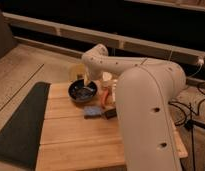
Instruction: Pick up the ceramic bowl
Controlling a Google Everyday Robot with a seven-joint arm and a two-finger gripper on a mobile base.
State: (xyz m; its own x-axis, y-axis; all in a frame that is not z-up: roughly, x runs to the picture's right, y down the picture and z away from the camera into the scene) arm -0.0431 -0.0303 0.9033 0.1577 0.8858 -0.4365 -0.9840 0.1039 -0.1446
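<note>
tool point(87, 82) hangs over the round glossy dark ceramic bowl point(78, 93).

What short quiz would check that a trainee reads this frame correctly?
1. True or false: the hand is down at the bowl, not at the blue sponge.
2. Which sits in front of the bowl, nearer the camera? A: blue sponge. B: pale cup.
3. Fill in: the dark mat lies to the picture's ___ of the wooden table.
Key: 1 true; 2 A; 3 left.
</note>
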